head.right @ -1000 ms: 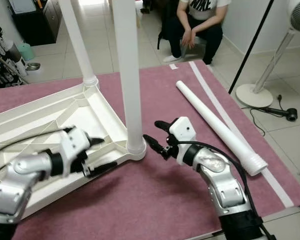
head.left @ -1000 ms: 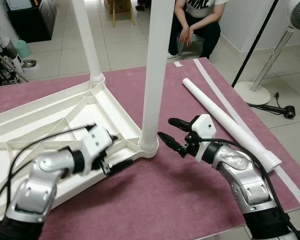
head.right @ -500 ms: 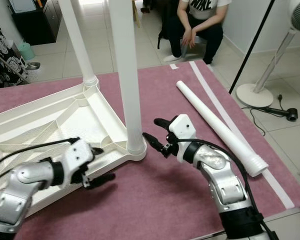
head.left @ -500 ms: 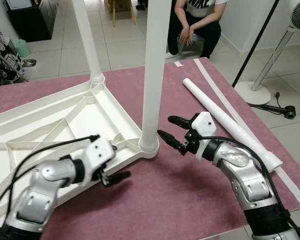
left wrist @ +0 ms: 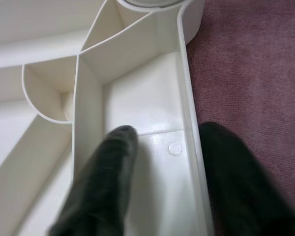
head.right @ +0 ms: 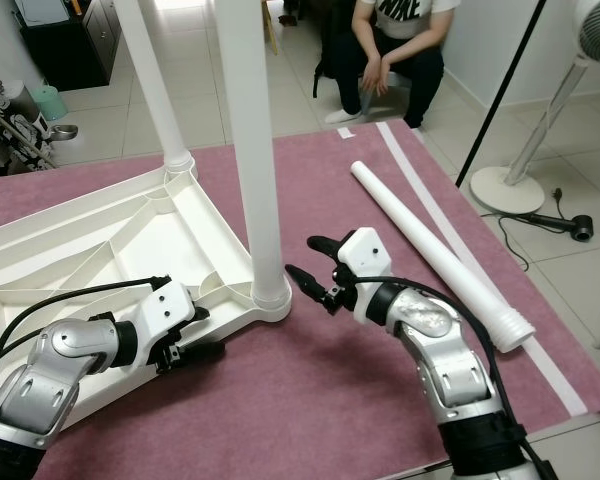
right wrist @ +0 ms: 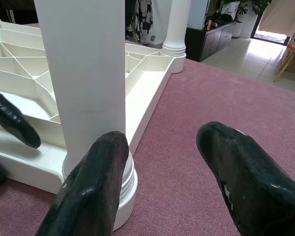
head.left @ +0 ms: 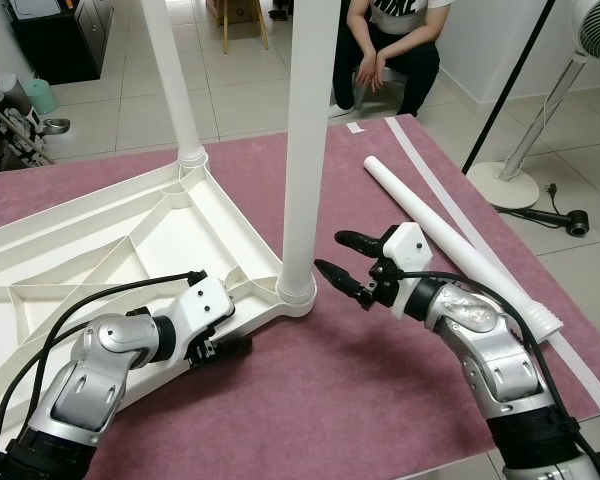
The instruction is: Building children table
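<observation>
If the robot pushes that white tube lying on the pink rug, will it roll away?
Probably, yes. The loose tube is round and smooth and lies flat on the rug, so a sideways push would likely roll it, though the fuzzy rug may slow it. It looks like hollow plastic, so probably light and stiff. The right claw is open beside it.

Upturned tabletop on rug; loose leg right; person behind.
</observation>
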You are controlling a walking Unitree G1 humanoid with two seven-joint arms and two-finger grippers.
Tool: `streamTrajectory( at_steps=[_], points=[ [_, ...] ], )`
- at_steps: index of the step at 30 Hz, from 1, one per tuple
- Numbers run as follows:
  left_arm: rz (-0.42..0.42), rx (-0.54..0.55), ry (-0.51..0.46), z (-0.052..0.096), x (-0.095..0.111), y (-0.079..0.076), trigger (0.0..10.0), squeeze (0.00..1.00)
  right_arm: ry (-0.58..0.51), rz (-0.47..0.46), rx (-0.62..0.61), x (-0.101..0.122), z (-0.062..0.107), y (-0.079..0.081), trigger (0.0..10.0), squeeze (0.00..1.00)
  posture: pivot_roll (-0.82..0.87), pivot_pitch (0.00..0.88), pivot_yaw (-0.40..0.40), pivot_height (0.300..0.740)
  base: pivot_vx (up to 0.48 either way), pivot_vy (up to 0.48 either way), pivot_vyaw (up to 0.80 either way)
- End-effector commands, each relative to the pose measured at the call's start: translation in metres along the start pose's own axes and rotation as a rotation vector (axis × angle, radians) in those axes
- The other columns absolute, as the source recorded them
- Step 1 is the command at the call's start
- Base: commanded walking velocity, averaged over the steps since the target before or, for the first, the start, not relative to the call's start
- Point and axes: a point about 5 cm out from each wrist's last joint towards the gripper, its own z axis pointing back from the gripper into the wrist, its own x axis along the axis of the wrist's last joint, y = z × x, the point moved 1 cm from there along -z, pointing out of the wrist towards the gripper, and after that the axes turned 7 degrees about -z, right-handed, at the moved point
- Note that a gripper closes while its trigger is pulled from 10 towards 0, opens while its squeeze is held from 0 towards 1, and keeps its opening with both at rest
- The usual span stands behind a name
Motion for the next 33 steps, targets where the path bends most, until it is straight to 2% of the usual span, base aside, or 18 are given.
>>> streamTrajectory(
  at_steps=[1,9,14,15,16,17,18,19,20,21,22,24,26,30,32,33],
  points=[
    [-0.005,0.134,0.046,0.001,-0.007,0.007,0.0,0.0,-0.004,0.0,-0.008,0.0,0.001,-0.001,10.0,0.0,0.04,0.0,0.067,0.74,0.0,0.0,0.0],
    [-0.016,0.108,0.035,0.003,-0.006,0.005,0.0,0.0,-0.004,-0.001,-0.01,0.0,0.001,-0.001,10.0,0.0,0.04,0.0,0.067,0.74,0.0,0.0,0.0],
    [-0.069,0.046,0.005,0.011,-0.002,0.001,0.0,0.0,-0.006,0.002,-0.008,0.0,0.001,-0.002,10.0,0.0,0.04,0.0,0.064,0.74,0.0,0.0,0.0],
    [-0.1,0.02,-0.003,0.014,0.0,-0.001,3.9,0.0,-0.007,0.003,-0.007,0.001,0.001,-0.002,10.0,0.0,0.04,0.0,0.063,0.74,0.0,0.0,0.0],
    [-0.1,0.02,-0.003,0.014,0.0,-0.001,3.9,0.0,-0.007,0.003,-0.007,0.001,0.001,-0.002,10.0,0.0,0.04,0.0,0.063,0.74,0.0,0.0,0.0],
    [-0.149,-0.016,-0.015,0.02,0.003,-0.004,10.0,0.0,-0.008,0.004,-0.005,0.001,0.001,-0.002,10.0,0.0,0.04,0.0,0.062,0.74,0.0,0.0,0.0],
    [-0.149,-0.016,-0.015,0.02,0.003,-0.004,10.0,0.0,-0.008,0.004,-0.005,0.001,0.001,-0.002,10.0,0.0,0.04,0.0,0.062,0.74,0.0,0.0,0.0],
    [-0.209,-0.053,-0.025,0.026,0.006,-0.006,10.0,0.0,-0.009,0.005,-0.004,0.002,0.001,-0.002,10.0,0.0,0.04,0.0,0.061,0.74,0.0,0.0,0.0],
    [-0.209,-0.053,-0.025,0.026,0.006,-0.006,10.0,0.0,-0.009,0.005,-0.004,0.002,0.001,-0.002,10.0,0.0,0.04,0.0,0.061,0.74,0.0,0.0,0.0],
    [-0.254,-0.083,-0.029,0.03,0.008,-0.008,10.0,0.0,-0.009,0.006,-0.003,0.002,0.001,-0.002,10.0,0.0,0.05,0.0,0.061,0.74,0.0,0.0,0.0],
    [-0.254,-0.083,-0.029,0.03,0.008,-0.008,10.0,0.0,-0.009,0.006,-0.003,0.002,0.001,-0.002,10.0,0.0,0.05,0.0,0.061,0.74,0.0,0.0,0.0],
    [-0.31,-0.132,-0.04,0.037,0.011,-0.01,10.0,0.0,-0.01,0.007,-0.001,0.003,0.001,-0.002,10.0,0.0,0.05,0.0,0.061,0.74,0.0,0.0,0.0],
    [-0.315,-0.18,-0.073,0.042,0.014,-0.014,10.0,0.0,-0.011,0.008,0.002,0.003,0.0,-0.002,10.0,0.0,0.05,0.0,0.062,0.74,0.0,0.0,0.0],
    [-0.334,-0.164,-0.014,0.033,0.005,-0.015,10.0,0.0,-0.015,0.006,0.028,0.003,-0.002,0.003,10.0,0.0,0.05,0.0,0.062,0.74,0.0,0.0,0.0],
    [-0.334,-0.164,-0.014,0.033,0.005,-0.015,10.0,0.0,-0.015,0.006,0.028,0.003,-0.002,0.003,10.0,0.0,0.05,0.0,0.062,0.74,0.0,0.0,0.0],
    [-0.33,-0.132,0.019,0.021,-0.001,-0.015,10.0,0.0,-0.018,0.002,0.091,0.007,-0.004,0.011,10.0,0.0,0.04,0.0,0.062,0.74,0.0,0.0,0.0]
  ],
)
